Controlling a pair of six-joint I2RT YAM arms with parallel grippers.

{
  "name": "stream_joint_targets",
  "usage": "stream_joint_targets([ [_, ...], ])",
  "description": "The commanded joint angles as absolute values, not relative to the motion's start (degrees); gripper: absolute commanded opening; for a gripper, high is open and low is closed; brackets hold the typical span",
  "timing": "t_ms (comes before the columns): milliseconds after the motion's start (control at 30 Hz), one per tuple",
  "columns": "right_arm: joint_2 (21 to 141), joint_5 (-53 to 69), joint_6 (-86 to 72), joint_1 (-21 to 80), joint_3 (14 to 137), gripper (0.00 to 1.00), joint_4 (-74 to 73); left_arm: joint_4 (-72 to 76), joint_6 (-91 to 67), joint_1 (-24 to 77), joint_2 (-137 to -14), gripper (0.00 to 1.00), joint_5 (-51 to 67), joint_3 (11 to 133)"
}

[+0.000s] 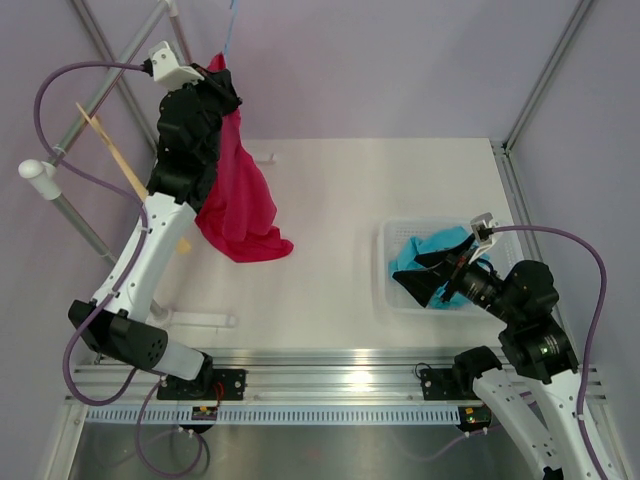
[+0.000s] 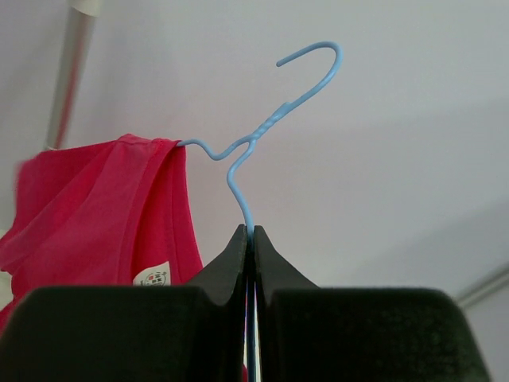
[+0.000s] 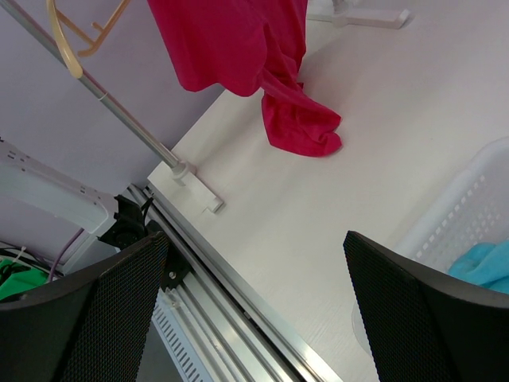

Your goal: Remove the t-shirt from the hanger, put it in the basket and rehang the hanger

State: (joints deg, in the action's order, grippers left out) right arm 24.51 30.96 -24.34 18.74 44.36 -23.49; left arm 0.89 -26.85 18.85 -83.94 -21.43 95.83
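2 grippers stand very differently placed for this job. Nearest the bases, the right gripper [image 3: 254, 239] hangs with its jaws spread wide and empty over the white basket [image 1: 388, 275] that holds a blue cloth [image 1: 425, 250], well apart from the work. Across the bare table [image 1: 340, 190], up and to that gripper's left, the red t-shirt [image 1: 240, 205] hangs in a long vertical drape, its lower hem bunched on the tabletop. Farther back and higher, the left gripper [image 2: 252, 232] is clamped tight on the wire of the blue hanger [image 2: 266, 127] just under the twisted neck, hook pointing up. The shirt clings to only 1 shoulder of the hanger, the left one in the wrist view, so it looks half off. Freeing it probably means a pull down and away along that shoulder, a move that falls to the left gripper, swinging the hanger it holds.
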Motion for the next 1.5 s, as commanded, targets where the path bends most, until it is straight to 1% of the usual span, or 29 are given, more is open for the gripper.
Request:
stream_joint_targets([
  [0,25.13,31.73,-23.29,18.98,46.06,0.99,-23.38,3.34,-27.33,20.83,-80.07,0.00,-15.74,94.66],
  [200,26.10,31.29,-23.12,18.98,46.14,1.00,-22.85,2.29,-27.68,21.88,-76.38,0.00,-13.01,92.20],
  [400,27.33,30.06,-24.34,18.98,48.07,1.00,-21.45,2.81,-29.00,22.50,-74.53,0.00,-1.77,90.88],
  [467,27.51,31.28,-25.48,18.98,50.26,1.00,-21.62,1.16,-30.05,22.85,-74.71,0.00,4.28,91.84],
  [533,27.33,31.64,-25.75,18.98,51.85,0.99,-21.18,0.00,-30.06,23.11,-74.97,0.00,5.35,92.90],
  [633,27.16,30.24,-26.01,18.90,54.14,0.99,-15.15,-2.64,-30.23,23.47,-73.05,0.00,6.06,92.73],
  [733,30.92,29.70,-27.59,18.98,56.86,1.00,-10.91,-2.81,-30.93,23.82,-69.71,0.00,6.94,90.53],
  [833,38.21,30.50,-29.70,18.98,61.07,0.99,-4.16,-2.73,-33.74,24.34,-66.10,0.00,8.79,87.99],
  [900,40.86,30.67,-30.84,18.98,63.54,0.99,-0.64,-2.72,-34.97,25.13,-63.30,0.00,9.67,85.88],
  [1033,50.07,35.06,-32.87,18.98,71.08,0.95,5.79,-3.16,-36.03,27.76,-59.07,0.00,9.84,82.54],
  [1100,52.63,35.25,-31.39,19.42,73.12,0.94,7.72,-3.08,-36.65,28.65,-57.58,0.00,9.67,80.78],
  [1233,56.06,32.88,-24.89,22.49,77.33,0.91,8.26,-2.11,-37.35,31.20,-56.26,0.00,9.06,78.58],
  [1300,59.30,31.03,-20.06,26.09,78.83,0.91,7.13,-1.85,-37.53,32.52,-55.99,0.00,8.88,77.87],
  [1333,60.11,30.42,-18.21,29.41,80.06,0.91,6.68,-1.50,-37.70,33.30,-55.90,0.00,8.53,77.26],
  [1367,60.99,27.97,-14.37,31.36,80.33,0.91,6.51,-1.15,-37.88,33.83,-55.72,0.00,8.53,76.73],
  [1467,63.45,23.05,-9.94,36.98,81.03,0.90,7.90,-0.26,-37.27,35.77,-55.90,0.00,8.18,75.41],
])
